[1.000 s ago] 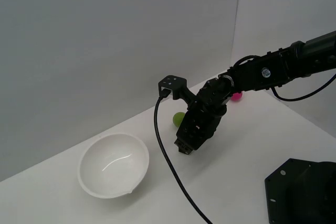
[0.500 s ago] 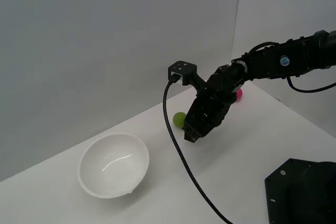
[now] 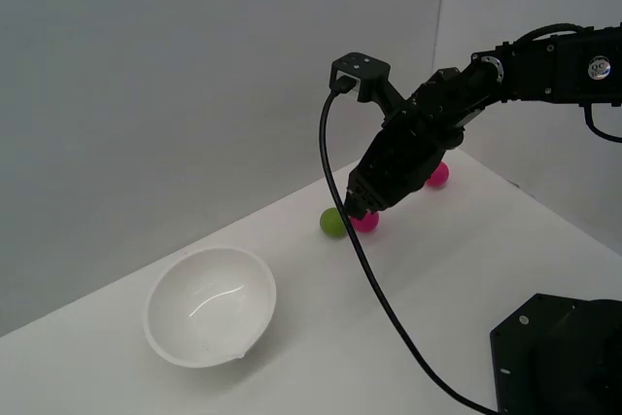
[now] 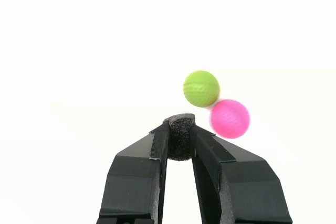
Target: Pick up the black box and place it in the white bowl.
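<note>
Black foam: the black box (image 4: 180, 137) sits pinched between my two fingers at their tips, its rough top edge poking just past them.
Grip: my gripper (image 4: 179, 141) is narrowed onto the black box, one pad pressed against each side of it.
Height: in the exterior view my gripper (image 3: 358, 205) hangs above the table (image 3: 457, 269), clear of its surface; the box itself is too dark against my fingers to pick out there.
Balls: a green ball (image 3: 332, 223) and a pink ball (image 3: 366, 222) lie touching each other on the table, just past my fingertips in the wrist view.
Second pink ball (image 3: 438, 175): farther back near the wall, partly hidden by my arm.
White bowl (image 3: 210, 304): on the table toward the exterior view's left, well apart from my gripper, and it looks empty.
Cable (image 3: 374, 289): hangs from my wrist camera down to the table.
</note>
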You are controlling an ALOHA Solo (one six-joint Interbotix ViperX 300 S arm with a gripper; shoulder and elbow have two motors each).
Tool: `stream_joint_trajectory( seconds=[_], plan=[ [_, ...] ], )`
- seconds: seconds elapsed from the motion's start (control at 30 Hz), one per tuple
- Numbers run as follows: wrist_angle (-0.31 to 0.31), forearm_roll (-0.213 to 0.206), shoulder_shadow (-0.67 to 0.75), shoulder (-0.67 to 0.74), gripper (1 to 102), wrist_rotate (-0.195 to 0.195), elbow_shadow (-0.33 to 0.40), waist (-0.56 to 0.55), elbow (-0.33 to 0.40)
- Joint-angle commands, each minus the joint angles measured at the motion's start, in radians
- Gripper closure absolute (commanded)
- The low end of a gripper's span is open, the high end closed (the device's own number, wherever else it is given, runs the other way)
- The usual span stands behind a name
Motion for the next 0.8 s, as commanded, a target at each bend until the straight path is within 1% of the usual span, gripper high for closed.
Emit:
stream_joint_trajectory(
  seconds=[0.0,0.2,0.33,0.47,0.57,0.77],
  plan=[
    [0.014,-0.008,0.038,0.032,100,0.009,-0.038,-0.012,-0.031],
    [0.04,-0.009,0.043,0.037,100,0.003,-0.092,-0.015,-0.084],
    [0.043,-0.008,0.043,0.037,100,-0.005,-0.124,-0.041,-0.117],
    [0.043,-0.009,0.031,0.025,100,-0.032,-0.155,-0.084,-0.144],
    [0.043,-0.009,0.017,0.012,100,-0.044,-0.17,-0.117,-0.16],
    [0.037,-0.008,-0.017,-0.021,100,-0.086,-0.198,-0.192,-0.187]
  ],
)
